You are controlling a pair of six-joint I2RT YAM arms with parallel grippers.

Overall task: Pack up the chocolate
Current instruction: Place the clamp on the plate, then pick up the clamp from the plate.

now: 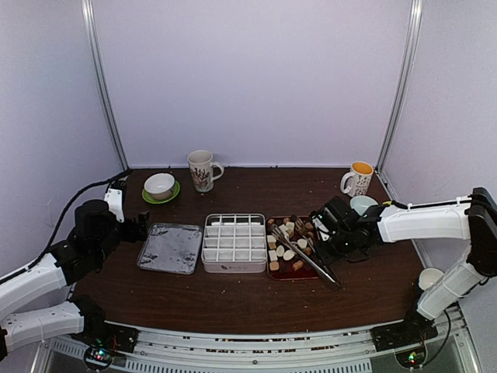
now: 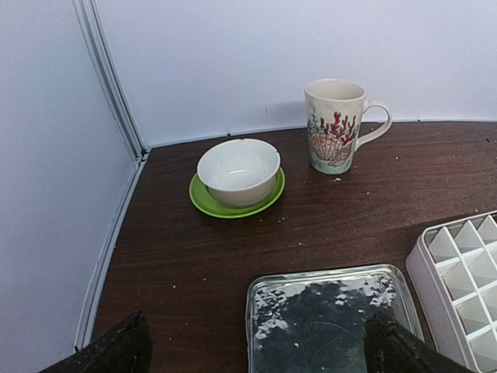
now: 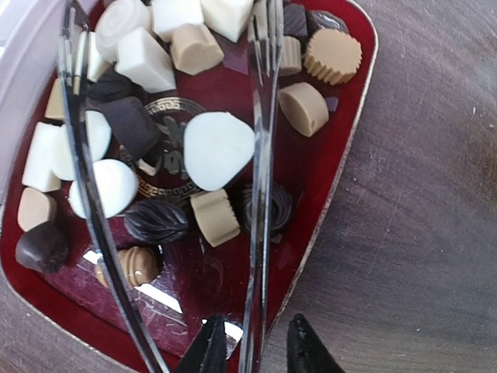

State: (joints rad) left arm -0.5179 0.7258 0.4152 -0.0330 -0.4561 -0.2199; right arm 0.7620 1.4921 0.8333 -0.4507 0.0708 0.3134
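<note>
None of the chocolate (image 3: pixel 217 148) is in the white compartment tray (image 1: pixel 233 266) yet. Every piece sits in the dark-red tray (image 3: pixel 307 194), which lies at the compartment tray's 3 o'clock in the top view. Metal tongs (image 3: pixel 260 194) lie across the pieces, handle end toward 5 o'clock.

The right fingers (image 3: pixel 304 350) stand partly open astride one tong arm near that end. A gap shows beside the arm, so they do not seem to pinch it. The left fingers (image 2: pixel 116 350) are spread wide and empty, at the 9 o'clock edge of a clear shallow tray (image 2: pixel 326 318).

I judge the step in hand to be taking up the tongs. The next move calls for a firm hold on them, placed so that squeezing brings both tips together on a single piece.
</note>
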